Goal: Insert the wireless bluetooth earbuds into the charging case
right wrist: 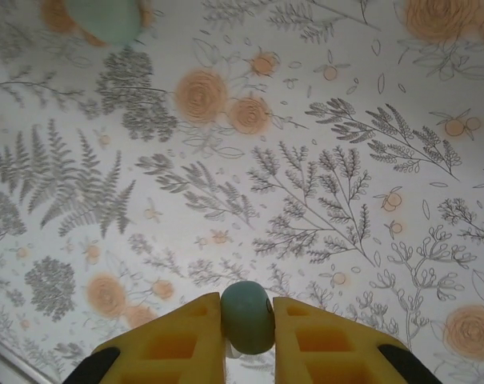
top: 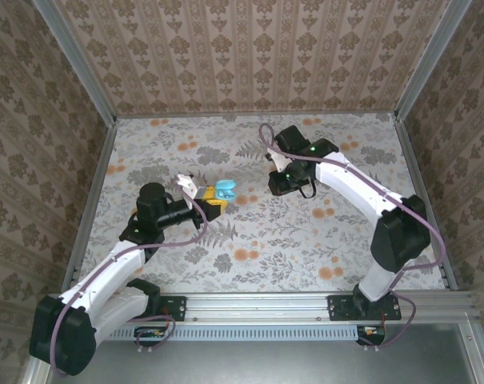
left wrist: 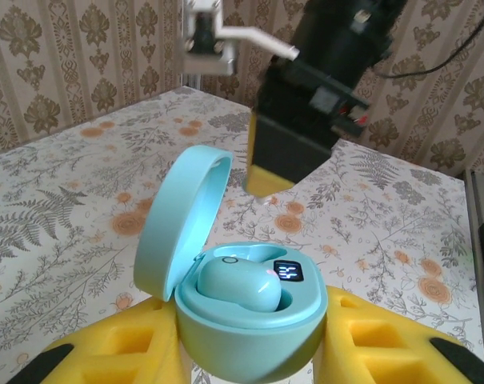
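Here's the flower-and-fern patterned table (top: 306,248), and both arms are out over it. The white and black left arm (top: 114,280) stretches low from the near left corner toward the middle, forearm almost level. The matching right arm (top: 362,188) rises from the near right, bends at the elbow and swings back leftward, wrist turned down at the cloth. The left gripper (top: 216,202) is clamped on the rounded mint-teal plastic charging case (left wrist: 250,320), with 1 yellow finger (left wrist: 130,344) on either side of its base. That puts the case just left of the table's centre. It sits upright and open, with its curved lid (left wrist: 178,216) hinged up and back on the left in the left wrist view, cavity facing up. Inside lies the first earbud (left wrist: 238,288), a small smooth teal oval, its long axis across the case and tipped slightly down to the right. Beside it glows a tiny dark display (left wrist: 288,272). The right gripper (top: 286,186) hangs to the right of the case and apart from it, and its jaws are closed nearly all the way. Pinched at the very tips of its yellow fingers (right wrist: 186,336) is the second earbud (right wrist: 246,320), a tiny darker teal bead above the cloth. It looks a touch longer along the fingers than across them.
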You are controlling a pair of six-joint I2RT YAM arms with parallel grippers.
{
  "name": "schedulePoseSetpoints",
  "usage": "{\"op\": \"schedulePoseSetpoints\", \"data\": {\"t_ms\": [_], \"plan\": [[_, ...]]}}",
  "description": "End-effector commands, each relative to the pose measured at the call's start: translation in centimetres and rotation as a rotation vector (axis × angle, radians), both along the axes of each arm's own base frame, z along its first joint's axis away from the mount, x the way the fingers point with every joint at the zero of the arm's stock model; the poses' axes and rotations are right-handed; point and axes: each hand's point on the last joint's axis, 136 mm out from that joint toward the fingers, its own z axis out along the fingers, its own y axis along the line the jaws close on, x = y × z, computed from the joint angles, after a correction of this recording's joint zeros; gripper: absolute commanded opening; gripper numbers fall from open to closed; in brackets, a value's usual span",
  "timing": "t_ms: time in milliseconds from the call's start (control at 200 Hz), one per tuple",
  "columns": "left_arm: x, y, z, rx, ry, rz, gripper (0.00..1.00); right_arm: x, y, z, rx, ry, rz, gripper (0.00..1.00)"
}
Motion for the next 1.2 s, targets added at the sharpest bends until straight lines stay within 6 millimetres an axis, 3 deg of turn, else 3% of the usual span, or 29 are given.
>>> {"op": "schedulePoseSetpoints", "data": {"t_ms": [0,235,435,865,1195], "plan": [[-0.1,-0.3,1.4,-0.035,-0.034,-0.019,0.36,-0.9,-0.1,3.7,-0.024,-0.082,-0.043,0.19],[-0.2,-0.6,1.7,-0.036,-0.045,-0.029,0.36,-2.6,3.9,9.4,0.069,-0.227,0.025,0.2],[-0.3,-0.6,2.0,-0.051,-0.066,-0.034,0.36,-3.8,7.4,12.0,0.158,-0.285,0.104,0.2],[-0.5,-0.5,1.9,-0.051,-0.066,-0.037,0.36,-4.3,10.7,11.3,0.217,-0.244,0.147,0.21],[-0.5,-0.5,2.2,-0.056,-0.072,-0.038,0.36,-4.4,11.4,10.4,0.218,-0.22,0.154,0.21]]}}
